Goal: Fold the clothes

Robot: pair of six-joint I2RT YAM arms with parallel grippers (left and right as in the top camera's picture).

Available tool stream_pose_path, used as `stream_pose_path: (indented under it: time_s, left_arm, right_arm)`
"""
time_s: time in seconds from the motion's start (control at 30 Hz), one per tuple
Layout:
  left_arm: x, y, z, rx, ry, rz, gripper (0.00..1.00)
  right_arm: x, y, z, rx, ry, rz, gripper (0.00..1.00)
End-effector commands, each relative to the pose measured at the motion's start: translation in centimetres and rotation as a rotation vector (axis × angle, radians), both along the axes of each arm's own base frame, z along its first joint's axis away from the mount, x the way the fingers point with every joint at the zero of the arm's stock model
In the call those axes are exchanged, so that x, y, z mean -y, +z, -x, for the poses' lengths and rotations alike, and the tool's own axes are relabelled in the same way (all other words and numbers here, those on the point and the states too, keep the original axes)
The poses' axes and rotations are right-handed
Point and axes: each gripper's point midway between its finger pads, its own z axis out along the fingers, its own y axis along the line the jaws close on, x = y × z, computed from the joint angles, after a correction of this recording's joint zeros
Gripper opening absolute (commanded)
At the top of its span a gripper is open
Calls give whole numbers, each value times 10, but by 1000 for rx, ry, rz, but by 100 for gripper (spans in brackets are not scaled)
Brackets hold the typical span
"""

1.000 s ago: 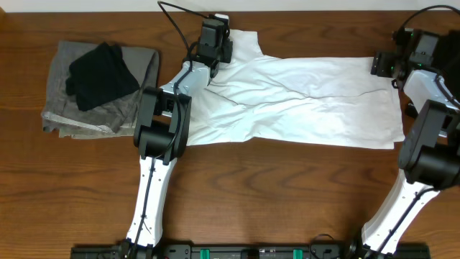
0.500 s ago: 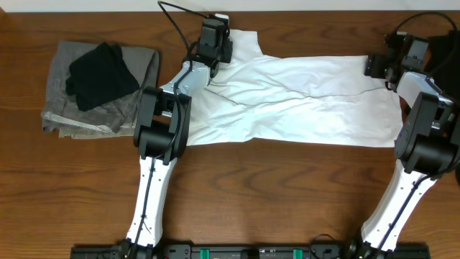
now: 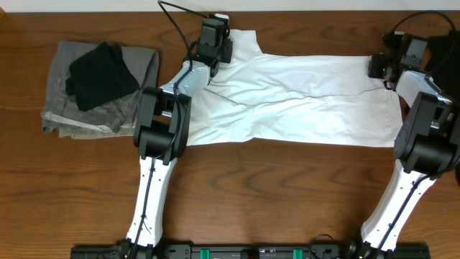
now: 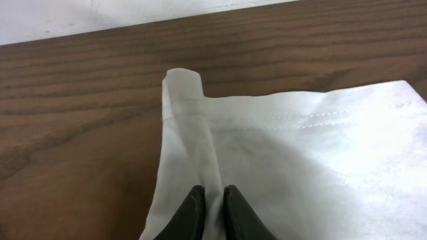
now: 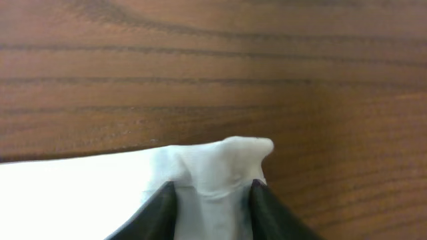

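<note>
The clothes are a white T-shirt (image 3: 287, 101) spread flat across the far half of the wooden table. My left gripper (image 3: 215, 42) is at the shirt's far left end. In the left wrist view it (image 4: 213, 200) is shut on a narrow raised fold of the shirt (image 4: 300, 167) just behind a stitched hem. My right gripper (image 3: 384, 65) is at the shirt's far right corner. In the right wrist view it (image 5: 213, 193) is still closing on that puckered corner of white cloth (image 5: 80, 193), which fills the gap between the dark fingers.
A grey folded cloth (image 3: 61, 108) with a black garment (image 3: 97, 75) on top lies at the left of the table. A dark object (image 3: 444, 50) sits at the right edge. Both arm bases stand at the near edge, with bare wood (image 3: 280, 194) between them.
My right gripper has moved left onto the shirt's far right corner and its jaws have come in on the cloth. The left gripper has stayed in place, gripping slightly tighter.
</note>
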Motion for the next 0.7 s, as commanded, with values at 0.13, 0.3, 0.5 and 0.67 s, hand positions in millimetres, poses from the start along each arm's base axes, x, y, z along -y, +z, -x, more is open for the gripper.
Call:
stream_pose_path:
  time_s: [0.13,0.3,0.5,0.67]
  left_arm:
    - [-9,-30,12,-76,7,-26,9]
    - [-7,6,5,-25,6,-11,8]
    - [9,44,6,13,-67,61,8]
    - [10,81,4,65,-70,76,7]
  right_arm:
    - [4,-14,3,-28,-15,15,7]
    - [4,-11,0,-15,-14,18,2]
    - [3,-9,-2,-3,-27,2,1]
    - [5,5,-5,17,-29,9,1]
